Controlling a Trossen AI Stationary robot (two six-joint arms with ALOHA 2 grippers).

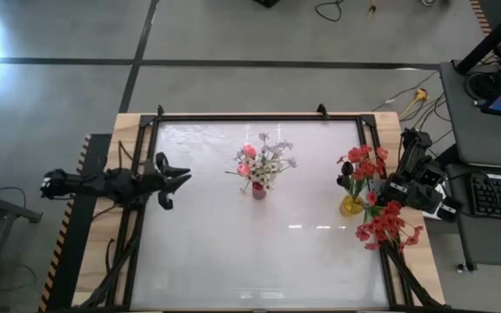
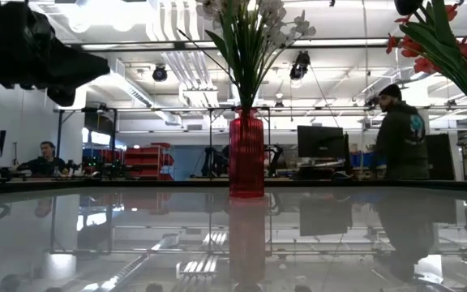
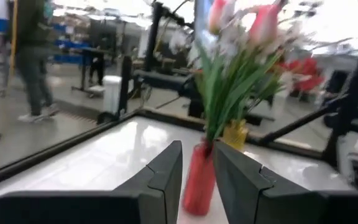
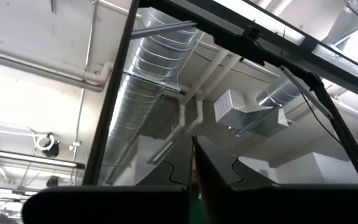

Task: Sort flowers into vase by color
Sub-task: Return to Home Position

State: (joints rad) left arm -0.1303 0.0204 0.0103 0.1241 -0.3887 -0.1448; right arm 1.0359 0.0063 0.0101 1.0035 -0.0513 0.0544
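Observation:
A red vase (image 1: pixel 258 189) (image 2: pixel 246 154) stands at the table's middle with pink rosebuds (image 1: pixel 248 153) and white sprays (image 1: pixel 277 161) stuck in it. A yellow vase (image 1: pixel 351 207) near the right edge holds red blooms (image 1: pixel 364 163). My left gripper (image 1: pixel 181 180) (image 3: pixel 197 148) hovers mostly shut at the left, pointing at the red vase (image 3: pixel 199 180) from a distance. My right gripper (image 4: pixel 194 146) is at the right edge beside the yellow vase. It is tipped up toward the ceiling and shut on a green stem. A second bunch of red blooms (image 1: pixel 388 224) sits right by that arm. My right gripper pinches a thin green stem (image 4: pixel 194 186) between its two fingers, which point upward. Only a sliver of stem shows in the narrow gap. The red bunch (image 1: pixel 388 224) beside the arm is off the table; the arm hides where the stem runs to it.
The glossy white table top (image 1: pixel 207 252) is framed by black rails (image 1: pixel 259 116), with wooden borders on both sides. A desk with a keyboard (image 1: pixel 498 193) stands right of the table. People (image 2: pixel 400 134) are in the room beyond the far edge.

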